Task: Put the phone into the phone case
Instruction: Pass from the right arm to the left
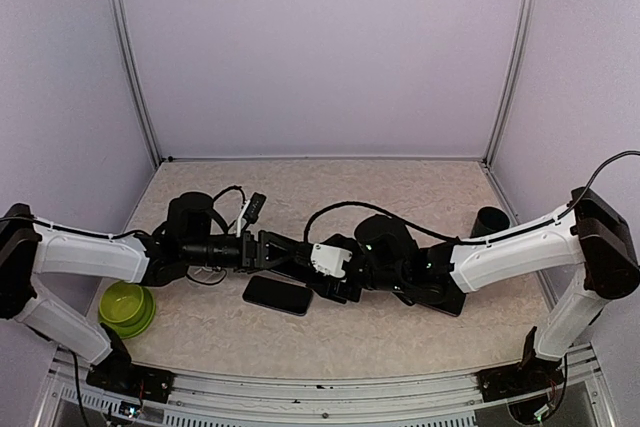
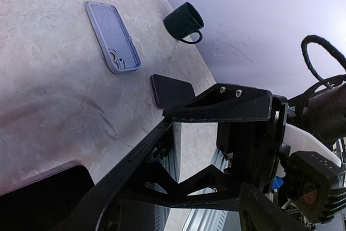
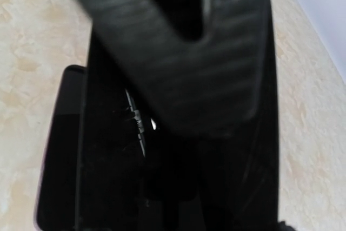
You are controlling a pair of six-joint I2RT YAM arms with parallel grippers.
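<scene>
A lavender phone case [image 2: 113,36] lies open side up on the table. Dark phones lie flat nearby: one [image 2: 172,90] past the grippers, another [image 1: 275,294] [image 2: 43,198] [image 3: 57,150] just in front of them. Both grippers meet at mid-table around a black slab [image 2: 138,152] with side buttons, seen edge-on; I cannot tell whether it is a phone or a case. My right gripper [image 1: 328,265] [image 3: 178,150] is shut on one end of it. My left gripper [image 1: 285,250] [image 2: 184,150] stands open around the other end.
A black mug [image 1: 490,219] [image 2: 184,21] stands at the right wall. A green bowl [image 1: 127,307] sits at the front left. A dark flat thing [image 1: 445,302] lies under the right forearm. The metal rail [image 2: 216,220] of the table's front edge runs well in front of the grippers.
</scene>
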